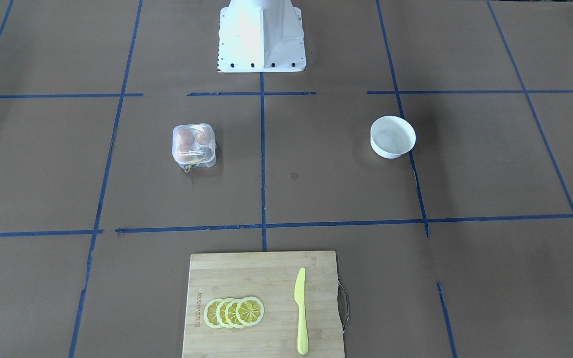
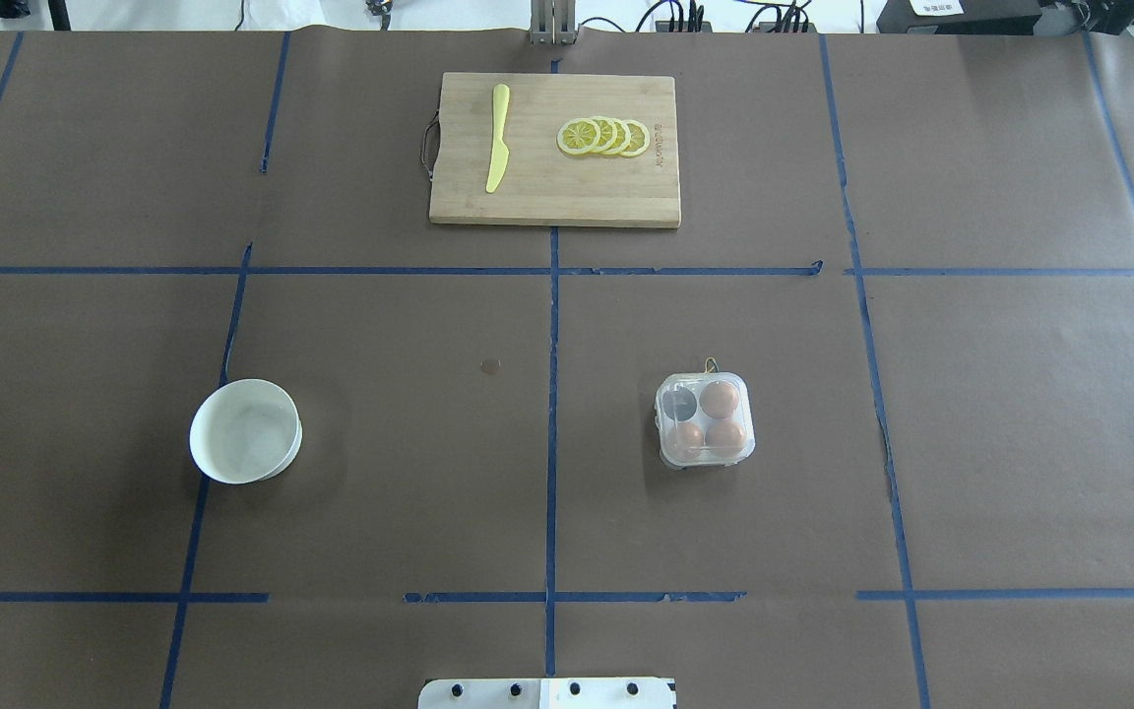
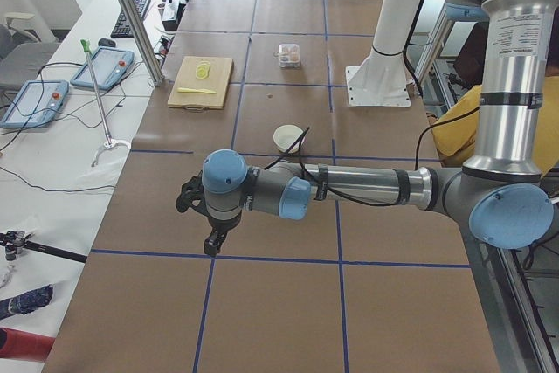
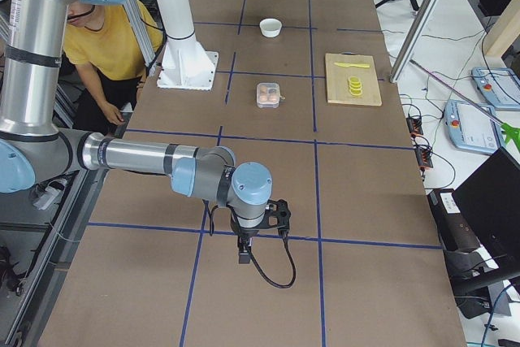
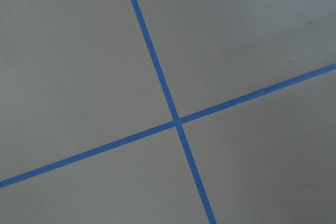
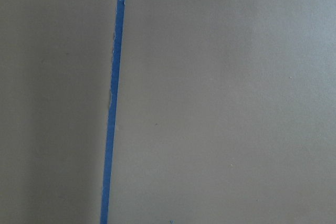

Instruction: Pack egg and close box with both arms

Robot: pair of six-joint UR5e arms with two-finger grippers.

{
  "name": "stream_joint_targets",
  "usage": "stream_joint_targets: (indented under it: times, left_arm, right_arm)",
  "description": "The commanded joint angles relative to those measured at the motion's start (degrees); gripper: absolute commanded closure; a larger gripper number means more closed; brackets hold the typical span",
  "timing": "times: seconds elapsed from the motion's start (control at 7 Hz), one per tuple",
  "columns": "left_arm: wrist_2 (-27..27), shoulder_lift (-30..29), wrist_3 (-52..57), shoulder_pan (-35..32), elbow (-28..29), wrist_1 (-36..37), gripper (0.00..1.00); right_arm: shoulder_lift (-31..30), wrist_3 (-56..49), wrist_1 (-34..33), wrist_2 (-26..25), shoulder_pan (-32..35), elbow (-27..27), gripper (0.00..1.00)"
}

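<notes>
The box point(image 2: 705, 420), a clear four-cup carton, stands right of the centre tape line; it also shows in the front view point(image 1: 193, 144). Its lid seems to lie over the cups. Three tan-brown eggs fill three cups, one being the egg point(image 2: 720, 399); the far-left cup is empty. A yellow string point(image 1: 193, 163) hangs at its far side. My left gripper point(image 3: 188, 198) shows only in the left side view, far from the box over a tape cross. My right gripper point(image 4: 243, 238) shows only in the right side view, equally far off. Both are open.
A round white bowl point(image 2: 245, 431) stands empty left of centre. A wooden cutting board point(image 2: 555, 197) at the far edge carries lemon slices point(image 2: 604, 137) and a yellow knife point(image 2: 498, 150). The white pedestal point(image 1: 261, 37) is at the robot's side. A person in yellow point(image 4: 106, 38) sits behind it.
</notes>
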Motion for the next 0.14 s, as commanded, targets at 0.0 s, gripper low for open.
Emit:
stream_joint_targets:
  times: [0.0]
  left_arm:
    - [0.0, 0.0, 0.0, 0.0, 0.0, 0.0, 0.0]
  right_arm:
    - [0.0, 0.0, 0.0, 0.0, -0.1, 0.0, 0.0]
